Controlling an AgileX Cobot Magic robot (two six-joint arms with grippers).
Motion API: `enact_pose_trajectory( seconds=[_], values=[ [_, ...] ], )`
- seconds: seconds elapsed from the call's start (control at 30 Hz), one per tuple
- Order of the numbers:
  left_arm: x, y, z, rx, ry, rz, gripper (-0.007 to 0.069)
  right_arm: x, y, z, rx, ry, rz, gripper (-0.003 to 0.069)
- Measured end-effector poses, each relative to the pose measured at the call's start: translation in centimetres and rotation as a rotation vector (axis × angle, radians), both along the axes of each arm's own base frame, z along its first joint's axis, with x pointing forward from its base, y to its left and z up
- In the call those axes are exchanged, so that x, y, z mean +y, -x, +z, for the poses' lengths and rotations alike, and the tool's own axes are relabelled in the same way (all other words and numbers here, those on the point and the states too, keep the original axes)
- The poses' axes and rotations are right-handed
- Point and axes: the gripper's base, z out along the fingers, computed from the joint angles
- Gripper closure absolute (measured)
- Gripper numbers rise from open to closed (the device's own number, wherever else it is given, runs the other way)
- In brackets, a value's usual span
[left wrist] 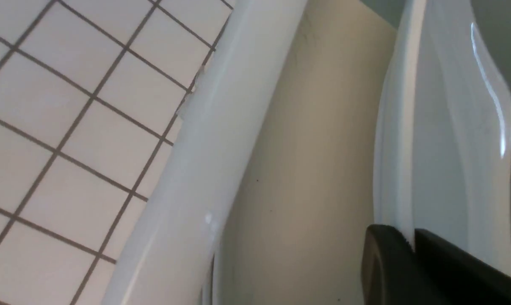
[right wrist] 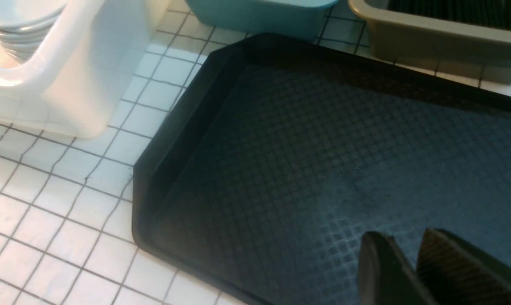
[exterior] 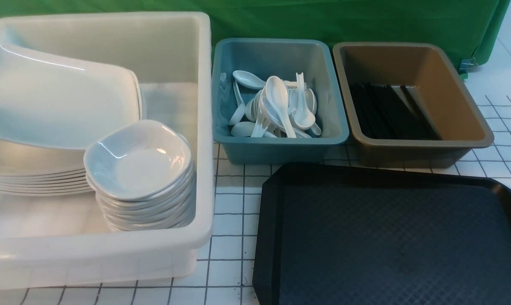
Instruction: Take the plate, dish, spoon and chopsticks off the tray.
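Front view: the plate (exterior: 56,97) is hanging tilted above a plate stack (exterior: 35,180) in the left half of the white tub (exterior: 202,127), its left side running off the frame. Right of the stack, in the same tub, a pile of dishes (exterior: 139,161) is sitting with the top one facing up. Right of the white tub the teal tub (exterior: 280,150) is holding a heap of spoons (exterior: 278,99). Farther right the brown tub (exterior: 458,106) is holding the chopsticks (exterior: 390,112), lying side by side along its floor. The tray (exterior: 390,237) is lying on the gridded table (exterior: 230,220) at the near right, in front of the two small tubs, its diamond-textured floor showing from rim to rim.

Left wrist view: the left gripper (left wrist: 410,239) is pinching the plate's edge, with one black finger on each face and the white rim wedged between them. The plate is standing nearly edge-on to the camera, inside the white tub and apart from its cream inner wall. The tub's thick rim is running beside it, with the table beyond.

Right wrist view: the right gripper (right wrist: 412,258) is hovering over the tray, its fingers drawn close together with only a sliver between the tips and nothing in them. The tray's left rim and cut-off far-left corner are showing. The white tub is lying to the left and the teal and brown tubs at the far side, with the chopsticks just showing inside the brown one.
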Motion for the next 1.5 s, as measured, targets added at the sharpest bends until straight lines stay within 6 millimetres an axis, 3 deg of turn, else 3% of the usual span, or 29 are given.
enact_pose_trajectory(
  seconds=[0.2, 0.3, 0.33, 0.47, 0.6, 0.73, 0.77, 0.87, 0.97, 1.1, 1.17, 1.23, 1.5],
  values=[
    [-0.5, -0.3, -0.4, 0.040, -0.089, -0.051, 0.0489, 0.0, 0.0, 0.0, -0.002, -0.003, 0.002, 0.0513],
    [-0.4, -0.2, -0.5, 0.054, -0.110, -0.060, 0.0418, 0.0, 0.0, 0.0, -0.002, -0.003, 0.002, 0.0513],
    [-0.5, 0.0, -0.5, 0.074, -0.124, -0.081, 0.0363, 0.0, 0.0, 0.0, 0.002, 0.001, -0.002, 0.0515],
    [-0.8, 0.7, 1.2, 0.082, -0.162, -0.126, 0.0265, -0.8, 0.3, 1.1, 0.026, 0.017, -0.033, 0.0537],
    [-1.3, 1.4, 3.7, 0.043, -0.176, -0.128, 0.0242, -1.6, 0.8, 2.7, 0.011, 0.038, -0.031, 0.0589],
    [-2.7, 2.7, 6.6, -0.008, -0.143, -0.128, 0.0328, -2.5, 1.4, 5.2, -0.056, 0.014, 0.007, 0.0653],
    [-3.4, 3.1, 7.3, -0.015, -0.133, -0.143, 0.0388, -2.9, 1.7, 5.8, -0.074, 0.000, 0.021, 0.0656],
    [-5.5, 3.4, 8.2, -0.018, -0.120, -0.208, 0.0527, -3.6, 2.3, 6.1, -0.086, -0.032, 0.043, 0.0656],
    [-8.5, 3.2, 8.6, -0.011, -0.119, -0.311, 0.0607, -4.5, 3.0, 5.8, -0.131, -0.029, 0.074, 0.0656],
    [-13.0, 3.1, 8.6, 0.030, -0.191, -0.492, 0.0630, -4.6, 3.5, 5.0, -0.353, -0.107, 0.186, 0.0656],
    [-14.1, 3.2, 8.5, 0.050, -0.224, -0.536, 0.0631, -4.1, 3.5, 4.7, -0.443, -0.153, 0.228, 0.0656],
    [-15.6, 3.3, 8.4, 0.070, -0.271, -0.598, 0.0631, -2.3, 3.3, 3.5, -0.611, -0.241, 0.325, 0.0656],
    [-17.0, 3.3, 8.5, 0.060, -0.269, -0.642, 0.0628, 1.2, 2.4, 0.4, -0.704, -0.273, 0.451, 0.0656]
  ],
)
